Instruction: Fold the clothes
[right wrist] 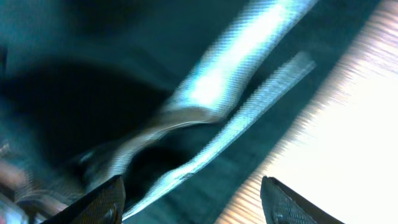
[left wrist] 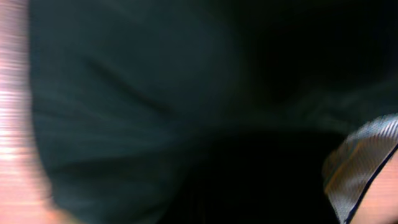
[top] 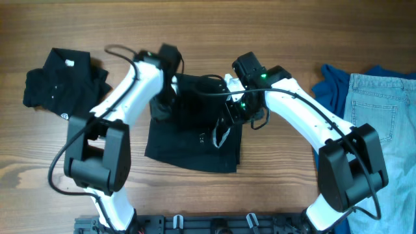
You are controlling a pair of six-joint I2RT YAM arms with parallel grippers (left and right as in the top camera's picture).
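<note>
- The black shorts [top: 192,140] lay in the middle of the frame on the wooden table [top: 273,175]. Their top part was bunched up and their lower part lay flat.
- The left gripper [top: 164,97] was down at the upper left edge of the shorts.
- The left wrist view was very blurry. Dark cloth filled almost all of it, with a strip of table down the left edge and a bit of pale band [left wrist: 364,162] in the lower right corner.
- No fingers showed in that view, so I cannot tell if the left jaws were open or closed.
- The right gripper [top: 233,112] was at the upper right part of the shorts.
- In the right wrist view its two fingertips [right wrist: 102,202] sat near the bottom edge, far apart. The jaws were wide open and not closed on anything.
- The pale band [right wrist: 236,68] ran on a slant from the upper right to the lower left, on top of the dark cloth.
- A small black shirt [top: 62,78] lay in the upper left of the frame, apart from the shorts.
- A blue top [top: 335,88] and jeans [top: 383,110] lay at the right edge, touching each other.
</note>
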